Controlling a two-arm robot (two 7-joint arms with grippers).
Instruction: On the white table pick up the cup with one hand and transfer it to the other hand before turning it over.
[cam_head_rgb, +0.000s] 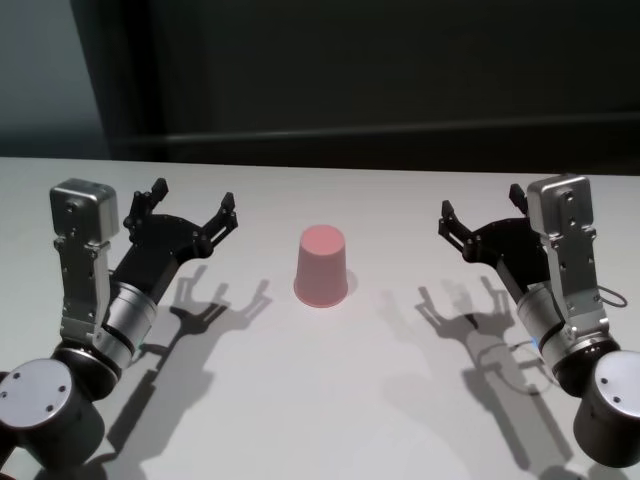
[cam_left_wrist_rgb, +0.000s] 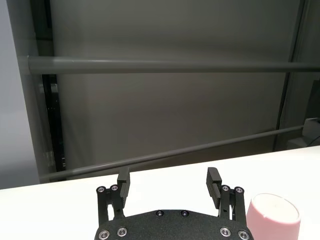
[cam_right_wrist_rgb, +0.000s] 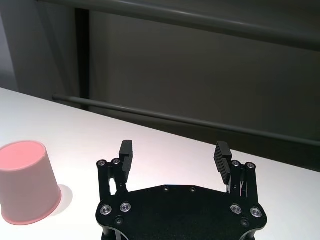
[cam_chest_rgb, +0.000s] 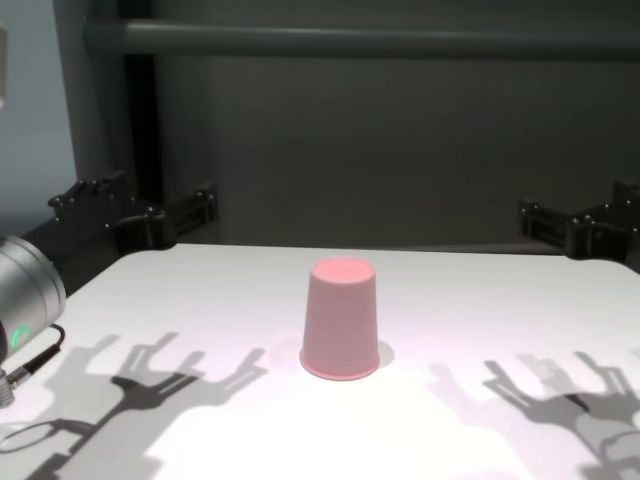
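The cup (cam_head_rgb: 322, 266) stands rim-down mid-tabletop (cam_head_rgb: 320, 420) — light, stiff, slick; best pinched across its tapered wall — left claw (cam_head_rgb: 193, 208) and right claw (cam_head_rgb: 482, 212) spread, empty.

Cup (cam_head_rgb: 322, 266): plain pink tapered tumbler, smooth, no handle. Stood upside down, wide rim down, narrow base up. Placed mid-table. Table (cam_head_rgb: 330, 400): flat, white, matte, wide.
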